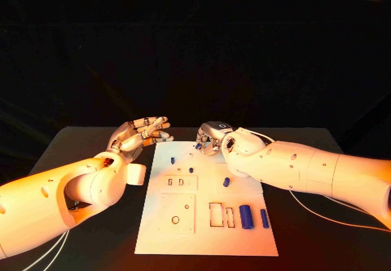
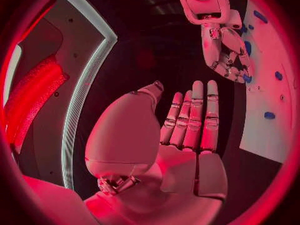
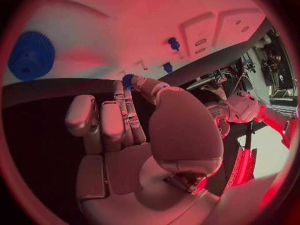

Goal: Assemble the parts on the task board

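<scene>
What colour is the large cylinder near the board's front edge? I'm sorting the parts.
Blue. The large cylinder on the task board shows best in the head view.

Parts [image 1: 245, 217] on task board [image 1: 208, 240]

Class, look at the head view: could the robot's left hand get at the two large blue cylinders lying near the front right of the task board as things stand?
Probably yes. The left hand is open, holding nothing, beside the task board's far left corner. The blue cylinders lie uncovered, and the right hand works at the far edge, though its forearm hangs near them.

Matt white task board [image 1: 208, 237], black table [image 1: 73, 147]
</scene>
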Controlling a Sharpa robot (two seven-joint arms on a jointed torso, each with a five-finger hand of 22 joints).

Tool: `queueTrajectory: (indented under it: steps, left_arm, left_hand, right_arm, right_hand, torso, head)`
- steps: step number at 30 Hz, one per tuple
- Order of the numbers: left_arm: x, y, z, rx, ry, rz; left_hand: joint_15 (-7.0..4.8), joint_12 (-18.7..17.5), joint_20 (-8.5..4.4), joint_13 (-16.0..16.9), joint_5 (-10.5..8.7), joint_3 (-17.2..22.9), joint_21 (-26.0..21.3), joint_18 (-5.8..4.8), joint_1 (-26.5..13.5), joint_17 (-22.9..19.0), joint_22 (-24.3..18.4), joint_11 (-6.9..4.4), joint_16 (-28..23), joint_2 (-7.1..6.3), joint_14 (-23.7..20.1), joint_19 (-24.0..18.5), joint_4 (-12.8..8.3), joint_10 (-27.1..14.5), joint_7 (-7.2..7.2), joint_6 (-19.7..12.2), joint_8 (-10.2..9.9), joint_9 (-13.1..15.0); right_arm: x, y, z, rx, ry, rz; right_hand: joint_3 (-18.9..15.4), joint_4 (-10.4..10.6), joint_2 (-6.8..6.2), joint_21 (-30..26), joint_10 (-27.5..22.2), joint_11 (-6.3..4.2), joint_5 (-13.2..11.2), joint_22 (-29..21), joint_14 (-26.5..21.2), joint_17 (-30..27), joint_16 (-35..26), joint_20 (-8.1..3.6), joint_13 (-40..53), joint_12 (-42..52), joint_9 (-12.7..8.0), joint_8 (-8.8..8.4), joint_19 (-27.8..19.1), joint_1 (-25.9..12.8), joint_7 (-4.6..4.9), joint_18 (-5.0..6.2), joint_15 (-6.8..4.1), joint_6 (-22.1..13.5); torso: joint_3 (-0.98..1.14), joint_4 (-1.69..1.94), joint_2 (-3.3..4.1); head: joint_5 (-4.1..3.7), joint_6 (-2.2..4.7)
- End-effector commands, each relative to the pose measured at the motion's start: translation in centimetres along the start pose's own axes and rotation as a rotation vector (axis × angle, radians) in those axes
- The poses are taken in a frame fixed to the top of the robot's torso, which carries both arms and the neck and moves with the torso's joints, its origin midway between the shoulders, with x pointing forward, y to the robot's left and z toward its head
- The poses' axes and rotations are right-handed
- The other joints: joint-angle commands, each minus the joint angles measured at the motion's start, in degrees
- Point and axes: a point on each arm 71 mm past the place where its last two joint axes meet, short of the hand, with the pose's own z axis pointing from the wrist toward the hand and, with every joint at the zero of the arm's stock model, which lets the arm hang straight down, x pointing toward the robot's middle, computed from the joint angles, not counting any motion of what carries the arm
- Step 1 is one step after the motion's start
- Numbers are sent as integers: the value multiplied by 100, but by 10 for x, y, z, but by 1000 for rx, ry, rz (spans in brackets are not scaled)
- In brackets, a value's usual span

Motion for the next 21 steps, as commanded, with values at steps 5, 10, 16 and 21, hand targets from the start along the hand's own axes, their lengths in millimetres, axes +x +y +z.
queueTrajectory:
  steps: [5,10,16,21]
  left_arm:
    - [3,-1,1,6,21,-15]
    - [4,-1,1,6,22,-16]
    - [6,-1,1,6,27,-18]
    - [7,-1,1,6,31,-21]
  left_hand:
    - [45,-36,17,0,-14,36,2,73,-21,12,-8,43,-30,42,-3,-7,14,-11,255,-52,-23,10]
    - [47,-42,18,0,-14,35,1,73,-29,15,-10,44,-33,45,-5,-9,16,-12,256,-55,-25,10]
    - [47,-42,18,0,-14,35,1,73,-29,15,-10,44,-33,45,-5,-9,16,-12,256,-55,-25,10]
    - [47,-42,18,0,-14,35,1,73,-29,15,-10,44,-33,45,-5,-9,16,-12,256,-55,-25,10]
  right_arm:
    - [-3,2,4,8,-35,6]
    - [-3,3,6,16,-27,4]
    - [-2,4,11,24,-21,2]
    - [1,6,14,26,-7,0]
  right_hand:
    - [23,-4,32,9,-11,14,24,3,33,1,7,5,0,11,9,39,-4,4,4,-91,-27,-27]
    - [23,-4,32,9,-11,14,24,3,33,1,7,5,0,11,9,39,-4,4,4,-91,-27,-27]
    - [25,-10,26,10,-18,17,24,5,32,-1,8,6,-1,7,15,40,-4,5,8,-91,-24,-38]
    - [24,-13,20,4,-22,20,23,-2,33,3,12,7,-1,5,18,39,-10,3,11,-89,-23,-45]
  torso:
    - [-5,38,28]
    - [-11,49,42]
    - [-11,48,57]
    - [-13,73,79]
  head:
    - [13,-7]
    - [4,-2]
    - [-1,1]
    - [7,-18]
